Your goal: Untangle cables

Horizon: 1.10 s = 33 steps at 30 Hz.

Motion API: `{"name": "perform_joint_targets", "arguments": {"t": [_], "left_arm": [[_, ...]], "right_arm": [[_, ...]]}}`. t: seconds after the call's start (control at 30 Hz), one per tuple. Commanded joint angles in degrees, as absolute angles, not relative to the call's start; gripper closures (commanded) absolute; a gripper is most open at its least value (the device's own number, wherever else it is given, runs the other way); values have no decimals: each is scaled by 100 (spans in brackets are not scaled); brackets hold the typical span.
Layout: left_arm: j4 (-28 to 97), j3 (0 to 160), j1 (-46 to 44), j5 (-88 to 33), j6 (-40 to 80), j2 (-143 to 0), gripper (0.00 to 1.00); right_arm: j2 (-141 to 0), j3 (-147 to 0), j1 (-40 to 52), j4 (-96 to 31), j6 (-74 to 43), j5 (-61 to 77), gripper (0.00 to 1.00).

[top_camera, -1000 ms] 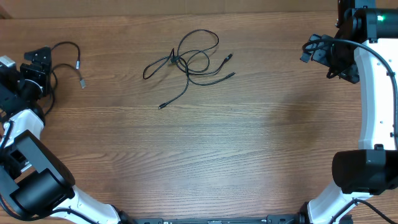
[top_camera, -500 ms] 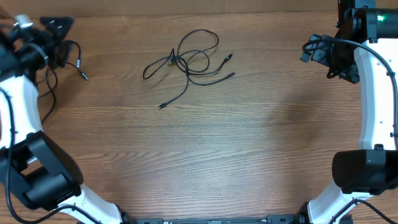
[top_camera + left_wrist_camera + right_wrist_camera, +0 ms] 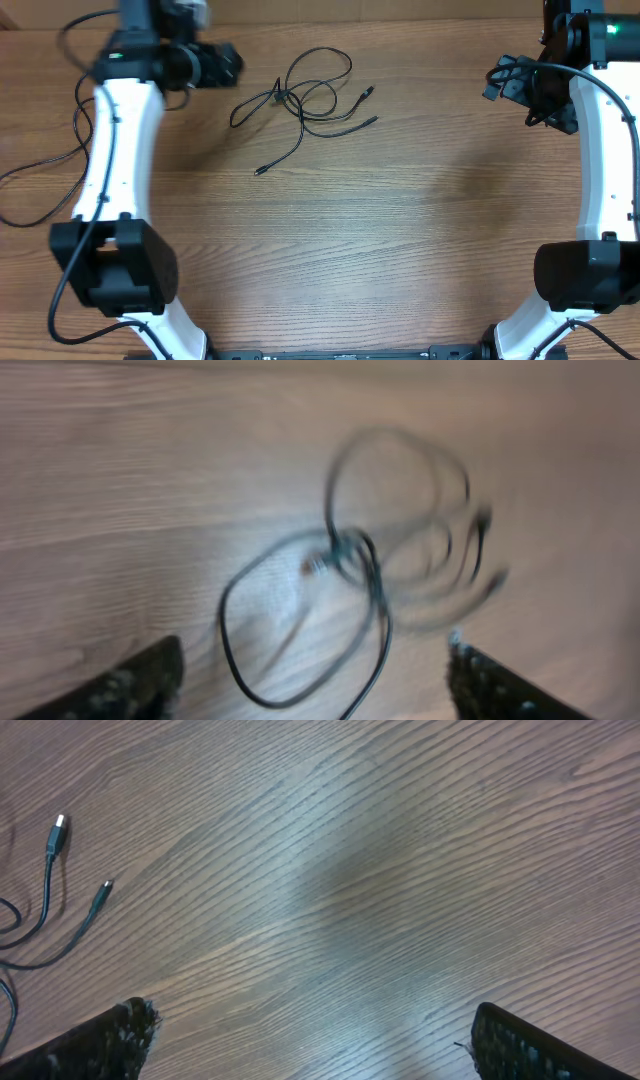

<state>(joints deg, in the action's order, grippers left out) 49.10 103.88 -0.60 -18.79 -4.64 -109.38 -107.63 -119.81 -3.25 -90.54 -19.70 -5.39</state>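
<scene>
The left claw (image 3: 228,65) is hanging at the far side of the wooden table (image 3: 400,230), just beside the cables (image 3: 300,100) and off their left end. Its fingers are spread wide and nothing is between them. Its own blurred view is showing the tangle (image 3: 350,560) lying flat ahead of the open jaws. The right claw (image 3: 505,80) is waiting well apart on the other side, also spread and empty. From there only two plug ends (image 3: 57,825) are showing at the edge of its view.

The cords are lying as one loose bundle, with several loops crossing at a small knot (image 3: 283,95).

The main risk is probably a grip taken right at that crossing. The fingers would be pinching more than one cord, and a pull would be tightening the knot, not freeing a strand. The cords are thin and flat on the wood, so the fingertips may also be closing over one and missing it. With nothing pinning the bundle, any tug could be dragging the whole lot along.
</scene>
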Motion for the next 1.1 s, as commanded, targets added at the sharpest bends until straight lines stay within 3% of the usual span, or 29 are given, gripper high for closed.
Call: {"name": "perform_joint_targets", "arguments": {"t": [0.0,0.13,0.17,0.27,0.43,0.5,0.53,0.6,0.83,0.93,1.07], "left_arm": [[5221,10418,-414,-1367,-2412,-10945,21],[5299,10368,-705,-1140,-2423,-11137,18],[5321,10363,-751,-1140,-2423,-11266,4],[5400,10363,-751,-1114,-2397,-11642,0],[5406,10363,-738,-834,-2206,-12119,21],[5417,10363,-735,-834,-2204,-12265,36],[5415,10363,-735,-834,-2202,-12326,50],[5395,10366,-731,-836,-2128,-12374,96],[5546,10733,-733,-985,-1315,-12055,96],[5852,11227,-733,-1680,-1142,-11764,96],[6235,12051,-733,-3514,-1125,-11288,96]], "right_arm": [[-10753,-11996,-322,-9028,-2016,-596,0],[-10753,-11996,-325,-9028,-2016,-596,0],[-10753,-11996,-322,-9028,-2016,-596,0],[-10753,-11996,-322,-9028,-2016,-596,0],[-10753,-11996,-322,-9028,-2016,-596,0],[-10753,-11996,-322,-9028,-2016,-596,0],[-10753,-11996,-322,-9028,-2016,-596,0],[-10753,-11996,-322,-9028,-2016,-596,0],[-10753,-11996,-322,-9028,-2016,-596,0],[-10753,-11996,-322,-9028,-2016,-596,0],[-10753,-11996,-322,-9028,-2016,-596,0]]}}
